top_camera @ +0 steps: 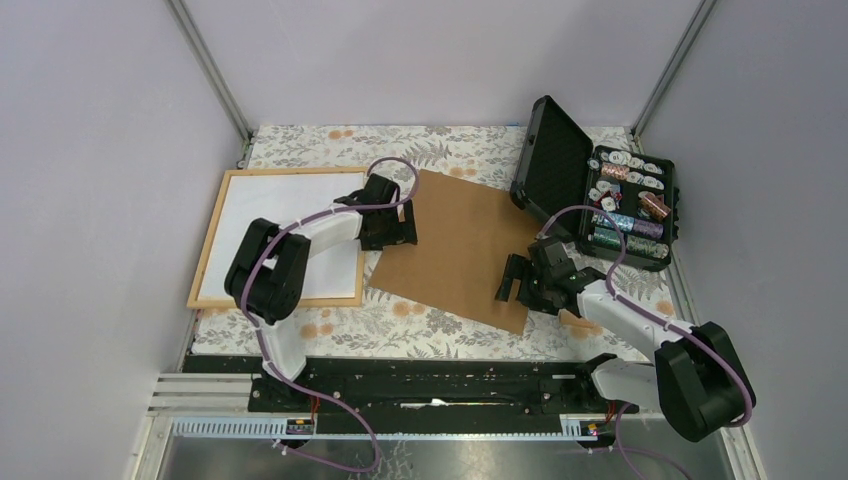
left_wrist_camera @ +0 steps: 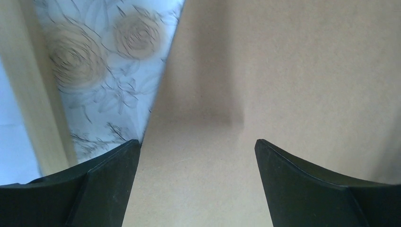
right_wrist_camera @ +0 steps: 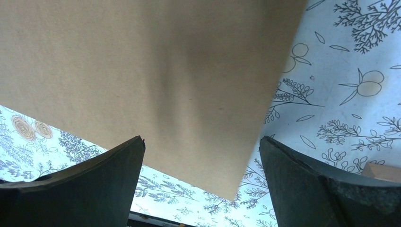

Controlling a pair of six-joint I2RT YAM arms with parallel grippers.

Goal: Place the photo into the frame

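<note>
Brown board (top_camera: pixel 460 250) lies flat on the floral cloth (top_camera: pixel 450 145). The frame (top_camera: pixel 216 230) lies just left of the board and holds a white sheet (top_camera: pixel 285 205).

The left gripper (left_wrist_camera: pixel 196 144) stands over the board's left edge, jaws wide apart and holding nothing. The right gripper (right_wrist_camera: pixel 201 142) stands over the board's near right corner, likewise spread and empty.

The black case (top_camera: pixel 550 165) is right of the board with its lid raised, and holds round chips and shiny rolls (top_camera: pixel 625 200) (kind unclear).

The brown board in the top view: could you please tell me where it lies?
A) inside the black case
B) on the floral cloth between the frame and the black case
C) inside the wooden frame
B: the brown board lies flat on the floral cloth, the frame on its left and the open black case on its right.
</note>
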